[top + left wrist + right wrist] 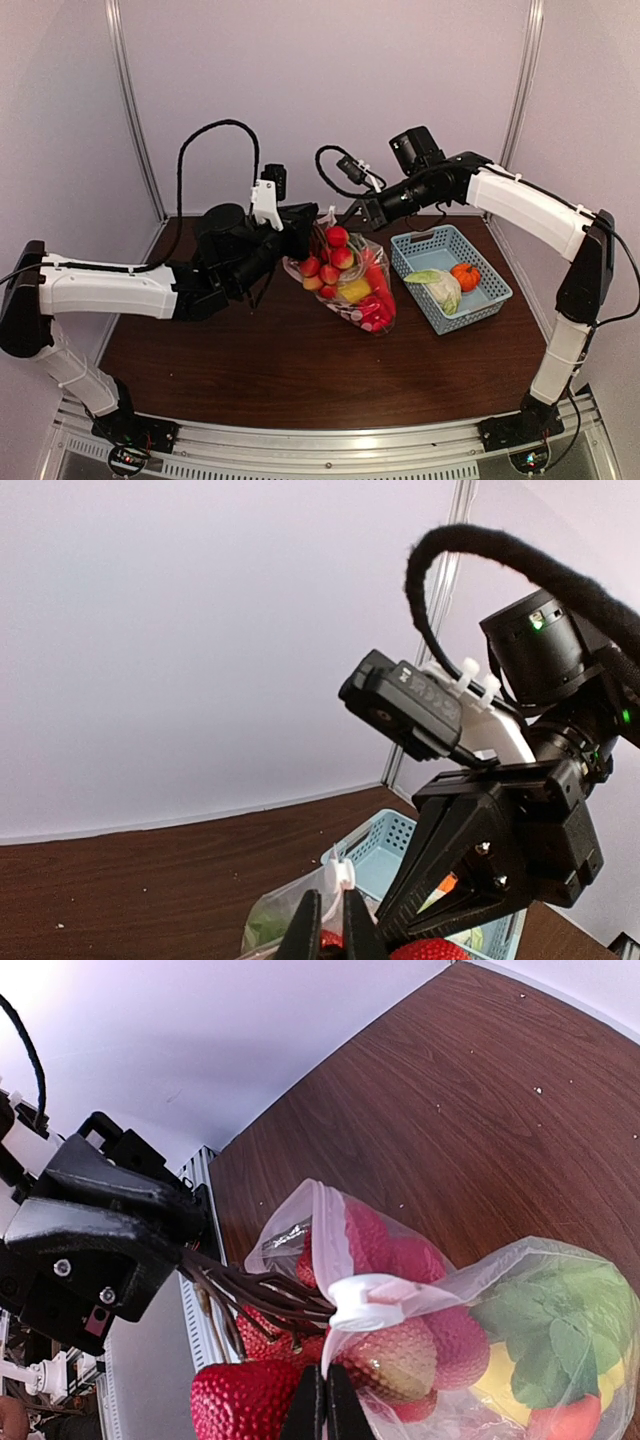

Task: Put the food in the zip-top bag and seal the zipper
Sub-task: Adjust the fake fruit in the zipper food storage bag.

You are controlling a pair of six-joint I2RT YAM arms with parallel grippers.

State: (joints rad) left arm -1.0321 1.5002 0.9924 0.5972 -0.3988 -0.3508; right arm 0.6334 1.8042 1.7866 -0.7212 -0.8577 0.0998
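Note:
The clear zip-top bag [352,290] is held up over the table, stuffed with the food: red bumpy fruits [337,238] at its mouth, a yellow fruit [355,291] and a red pepper [378,285]. My left gripper [308,236] is shut on the red fruits' brown stems from the left; in the left wrist view its gripper [326,932] pinches the stems just short of a white slider [338,873]. My right gripper [352,213] is shut on the mouth edge from the right. In the right wrist view its gripper [320,1407] pinches film under the slider [362,1301] on the zipper [335,1230]. Leafy greens [555,1335] show inside the bag.
A light-blue mesh basket [432,247] stands right of the bag, holding a pale cabbage [438,288] and a small orange pumpkin [465,276]. The two grippers sit close together at the back of the table, near the rear wall.

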